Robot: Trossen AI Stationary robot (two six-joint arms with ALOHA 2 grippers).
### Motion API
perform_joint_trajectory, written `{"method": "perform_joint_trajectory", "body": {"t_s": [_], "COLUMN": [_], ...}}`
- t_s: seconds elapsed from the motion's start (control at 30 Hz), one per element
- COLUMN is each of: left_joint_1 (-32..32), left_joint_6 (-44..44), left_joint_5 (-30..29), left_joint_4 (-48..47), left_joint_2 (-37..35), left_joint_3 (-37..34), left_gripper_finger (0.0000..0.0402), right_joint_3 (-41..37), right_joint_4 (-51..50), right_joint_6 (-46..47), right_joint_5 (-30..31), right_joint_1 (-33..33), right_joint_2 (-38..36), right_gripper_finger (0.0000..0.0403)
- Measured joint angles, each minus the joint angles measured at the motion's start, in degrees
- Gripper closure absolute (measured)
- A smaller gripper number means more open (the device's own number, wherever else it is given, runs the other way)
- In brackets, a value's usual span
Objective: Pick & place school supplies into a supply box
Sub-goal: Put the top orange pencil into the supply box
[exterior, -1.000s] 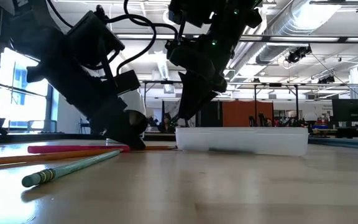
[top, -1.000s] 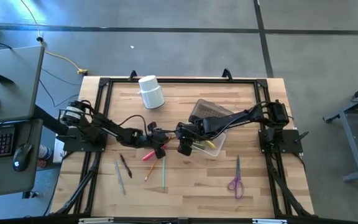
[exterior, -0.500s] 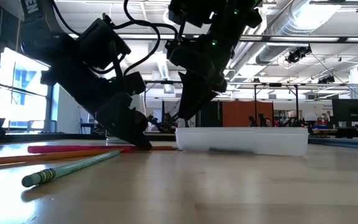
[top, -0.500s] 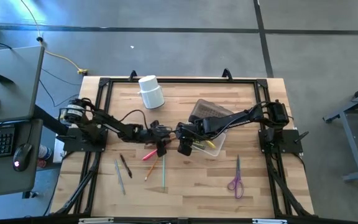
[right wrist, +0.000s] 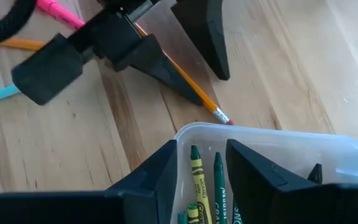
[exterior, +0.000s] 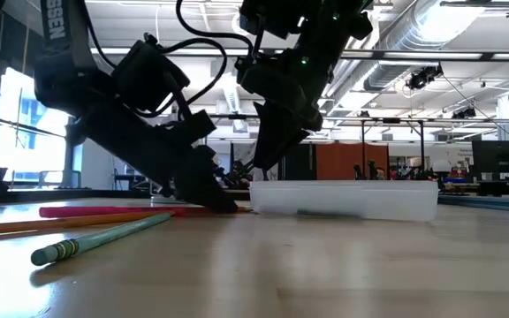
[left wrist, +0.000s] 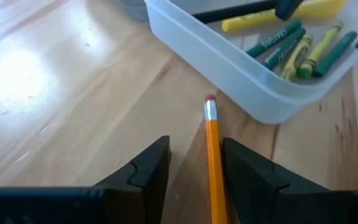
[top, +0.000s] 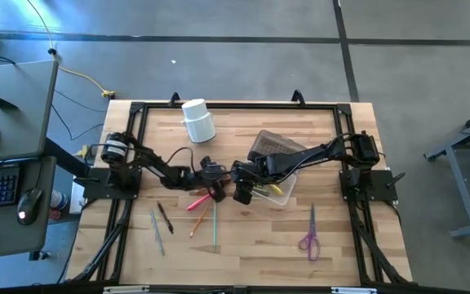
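My left gripper [left wrist: 196, 146] is open, low over the table, just left of the supply box [left wrist: 229, 68]. An orange pencil [left wrist: 213, 155] lies flat on the wood between its fingers, with its eraser end [left wrist: 210, 99] close to the box wall. In the high view that gripper [top: 216, 193] sits at mid table. My right gripper [right wrist: 201, 168] is open over the near left end of the clear box [top: 274, 173], with nothing between its fingers. Green and yellow crayons [left wrist: 303, 46] lie in the box. My left gripper's fingers come in low from the table's left and lie along the orange pencil, one on each side of its shaft [left wrist: 214, 180]. One finger [left wrist: 247, 174] is right beside the shaft; I cannot tell whether it touches. The pencil rests flat on the table.
A pink marker [top: 196, 202], another orange pencil [top: 196, 224], a teal pencil [top: 215, 227], a dark pen [top: 165, 216] and a grey pencil [top: 157, 231] lie near the front left. Purple scissors [top: 309, 237] lie at the front right. A white cup [top: 198, 121] stands far left.
My left gripper has moved toward the table's right edge, close to the table, nearer the supply box. My right gripper has kept still over the box's end.
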Motion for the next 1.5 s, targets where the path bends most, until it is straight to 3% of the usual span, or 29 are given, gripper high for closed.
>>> {"method": "perform_joint_trajectory", "body": {"t_s": [0.33, 0.47, 0.6, 0.73, 1.03, 1.33, 1.5], "left_joint_1": [-0.64, -0.62, -0.55, -0.55, -0.55, -0.66, -0.66], "left_joint_6": [-0.6, -2.43, -3.67, -6.16, -5.86, -3.54, -0.77], "left_joint_5": [-1.4, -1.79, -1.75, -0.87, 2.63, 3.02, 4.64], "left_joint_4": [1.12, 1.32, 1.61, 1.01, -6.66, -16.48, -18.83], "left_joint_2": [1.44, 1.86, 1.91, 1.27, -7.46, -18.92, -19.94], "left_joint_3": [0.17, 0.19, 0.19, 0.21, -0.27, -0.33, -0.27], "left_gripper_finger": [0.0229, 0.0279, 0.0358, 0.0369, 0.0369, 0.039, 0.0366], "right_joint_3": [0.0, 0.0, 0.0, 0.0, 0.0, -0.04, 0.02], "right_joint_4": [-0.05, -0.05, -0.07, -0.08, -3.59, -11.19, -15.04], "right_joint_6": [0.0, 0.01, 0.02, 2.45, 6.12, 11.03, 15.2], "right_joint_5": [-0.16, -0.68, -0.68, -1.16, -15.88, 4.0, 14.71], "right_joint_1": [0.0, 0.02, 0.02, 0.13, 0.45, 6.55, 13.22], "right_joint_2": [0.0, 0.0, 0.0, 0.0, -0.64, -11.59, -17.24], "right_gripper_finger": [0.0281, 0.0281, 0.0281, 0.0281, 0.0281, 0.0281, 0.0281]}}
